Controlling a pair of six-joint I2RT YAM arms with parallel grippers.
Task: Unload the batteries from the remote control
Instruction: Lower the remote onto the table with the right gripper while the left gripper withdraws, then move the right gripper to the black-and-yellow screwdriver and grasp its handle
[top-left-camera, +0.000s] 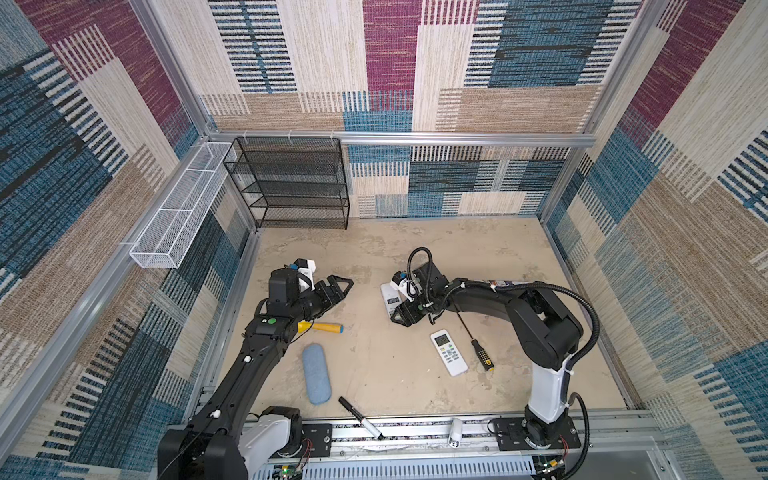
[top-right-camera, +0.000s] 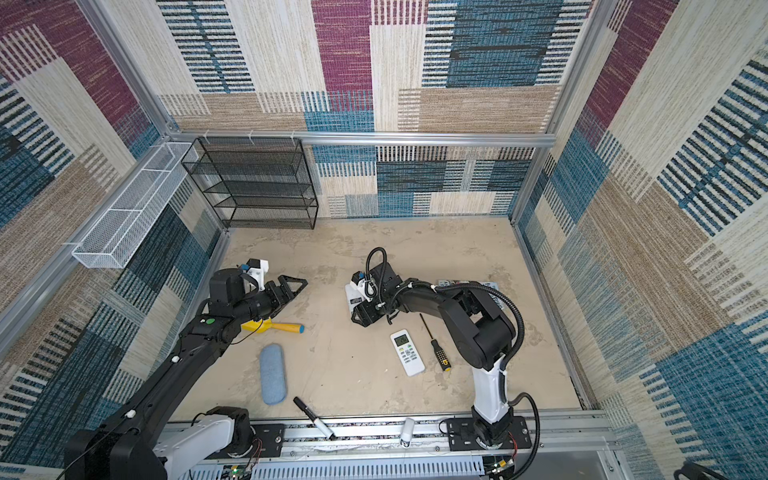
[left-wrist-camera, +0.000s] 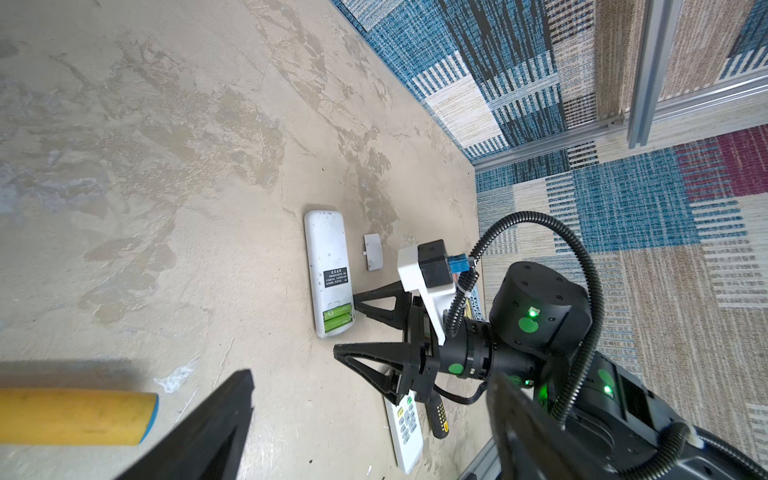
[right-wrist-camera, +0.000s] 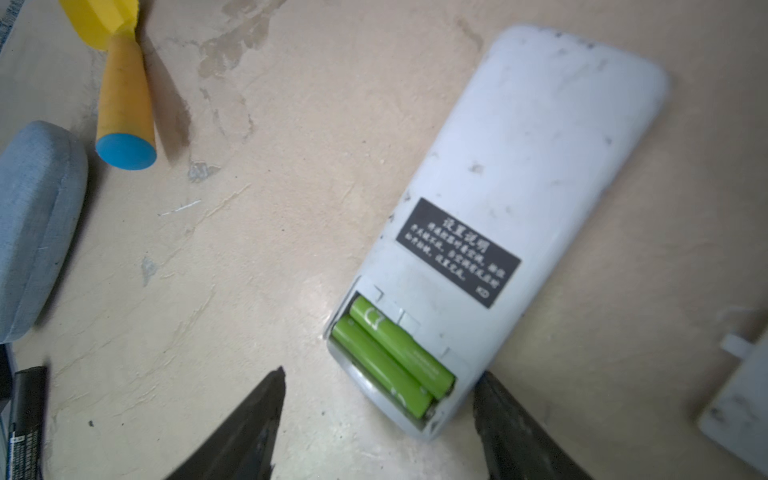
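Between the fingers of the right gripper (right-wrist-camera: 382, 372): the battery end of the white remote (right-wrist-camera: 519, 166), which lies face down on the table (right-wrist-camera: 291, 208).
Batteries: two lime green batteries (right-wrist-camera: 395, 361) lie side by side in the open compartment, running crosswise across the remote, both seated.
Right gripper state: jaws spread wider than the remote, gripping nothing. One finger (right-wrist-camera: 519, 424) stands just beside the remote's corner. The other stands apart from the remote, over bare table.
Contact: whether the near finger touches the remote's housing cannot be told.
Left gripper (top-left-camera: 343, 286): jaws spread wide and empty, over bare table, well apart from the remote.
Battery cover (left-wrist-camera: 372, 252): off the remote, lying flat on the table just beside it. It is cut off at the frame edge in the right wrist view.
Hidden in both top views: the right gripper and its wrist camera cover the remote's battery end, so the batteries do not show there.
Second remote (top-left-camera: 449, 352): face up, near the right gripper, with a screwdriver (top-left-camera: 482, 353) beside it. Both are partly hidden behind the right gripper in the left wrist view.
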